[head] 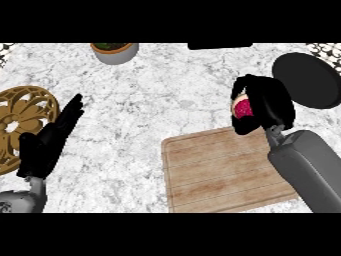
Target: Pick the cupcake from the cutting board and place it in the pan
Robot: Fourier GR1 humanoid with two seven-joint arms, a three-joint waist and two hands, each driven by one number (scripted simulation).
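Cupcake point(242, 107), showing a patch of pink, sits inside the robot's right hand point(265, 102), whose black fingers and thumb are curled around it and hide most of it. That hand is above the worktop point(165, 85), just past the far right corner of the cutting board point(221, 170) and just beside the near left rim of the pan point(306, 80); whether it touches the pan cannot be told. The grey right forearm point(317, 172) runs from the lower right edge up across the right side of the board. The wooden board lies near the worktop's front edge, right of the middle, with bare planks on top. The dark round pan rests near the worktop's far right corner, its handle pointing to the right edge. The left hand point(51, 140) shows near the worktop's left side, its fingers straight and relaxed, pointing toward the far edge and holding nothing. Just left of it lies a gold, openwork trivet point(14, 127) against the left edge, with something dark on its left part that is too cut off to identify. A grey pot with a plant point(114, 52) stands at the far edge, left of the middle.
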